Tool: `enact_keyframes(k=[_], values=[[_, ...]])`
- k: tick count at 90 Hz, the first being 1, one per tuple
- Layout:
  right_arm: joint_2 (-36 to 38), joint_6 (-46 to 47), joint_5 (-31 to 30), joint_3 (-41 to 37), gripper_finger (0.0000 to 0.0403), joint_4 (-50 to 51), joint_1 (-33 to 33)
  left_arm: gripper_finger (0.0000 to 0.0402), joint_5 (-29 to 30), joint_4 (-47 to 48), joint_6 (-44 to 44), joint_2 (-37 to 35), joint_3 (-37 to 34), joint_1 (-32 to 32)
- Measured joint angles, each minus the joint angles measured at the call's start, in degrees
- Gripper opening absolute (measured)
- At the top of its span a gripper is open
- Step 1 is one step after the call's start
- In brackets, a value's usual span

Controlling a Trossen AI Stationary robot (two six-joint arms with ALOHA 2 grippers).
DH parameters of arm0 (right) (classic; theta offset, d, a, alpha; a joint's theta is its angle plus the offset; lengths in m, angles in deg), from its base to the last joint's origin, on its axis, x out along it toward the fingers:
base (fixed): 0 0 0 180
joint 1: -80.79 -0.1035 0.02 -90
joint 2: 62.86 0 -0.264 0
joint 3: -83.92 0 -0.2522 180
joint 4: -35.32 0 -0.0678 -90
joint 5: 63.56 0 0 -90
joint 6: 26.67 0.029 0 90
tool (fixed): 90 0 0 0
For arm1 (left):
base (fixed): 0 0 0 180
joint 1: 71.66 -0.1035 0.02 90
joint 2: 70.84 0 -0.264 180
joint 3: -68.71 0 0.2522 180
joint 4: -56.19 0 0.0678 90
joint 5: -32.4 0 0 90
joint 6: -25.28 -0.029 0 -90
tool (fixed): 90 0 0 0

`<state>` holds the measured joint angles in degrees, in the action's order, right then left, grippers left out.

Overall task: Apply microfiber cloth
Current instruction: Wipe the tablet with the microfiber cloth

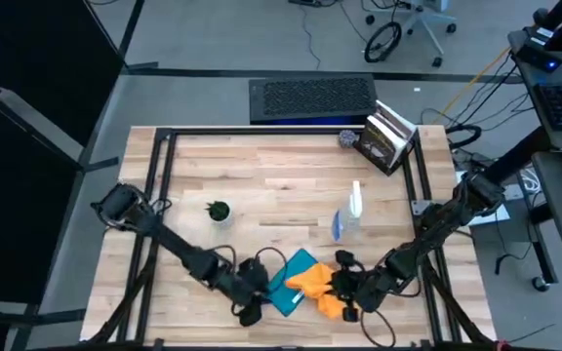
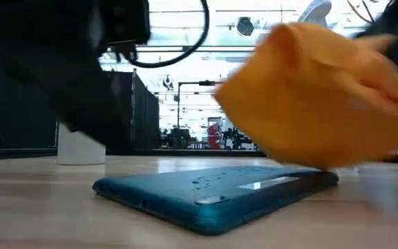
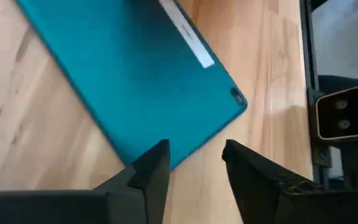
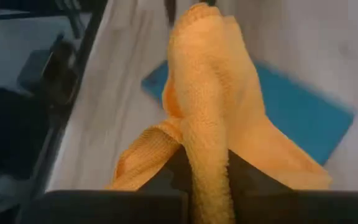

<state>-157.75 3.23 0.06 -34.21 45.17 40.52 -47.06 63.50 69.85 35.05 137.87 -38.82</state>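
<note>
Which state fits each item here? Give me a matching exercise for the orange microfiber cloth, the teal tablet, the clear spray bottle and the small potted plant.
Things:
1. orange microfiber cloth
2. flat teal tablet
3. clear spray bottle
4. small green potted plant

States:
A. stands upright behind the tablet, mid-table
B. held bunched in the right gripper
C. lies flat in front of the open left gripper
D. stands on the table's left half

Pairs: 1-B, 2-C, 3-A, 4-D
</note>
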Motion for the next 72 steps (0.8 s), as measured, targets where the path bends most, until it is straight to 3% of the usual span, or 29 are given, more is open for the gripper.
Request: enact_keyframes(k=[14, 26, 46, 72], values=[[-5.90, -7.77, 2.56, 3.75, 0.0015, -8.28, 3.88, 0.0046, 0.11, -4.38, -1.38, 2.81, 0.06, -0.20], [-11.29, -11.10, 3.77, 8.54, 0.0015, -8.49, 7.43, 0.0006, 0.11, -9.09, -3.14, 5.27, 0.04, -1.23], [-19.83, -10.01, 10.27, 13.16, 0.0015, -8.64, 11.65, 0.0010, 0.92, -9.86, -3.22, 7.34, 0.09, -2.40], [-22.06, -6.04, 9.44, 13.75, 0.0015, -1.52, 11.85, 0.0010, 1.29, -8.68, -3.01, 7.99, 0.22, -2.05]])
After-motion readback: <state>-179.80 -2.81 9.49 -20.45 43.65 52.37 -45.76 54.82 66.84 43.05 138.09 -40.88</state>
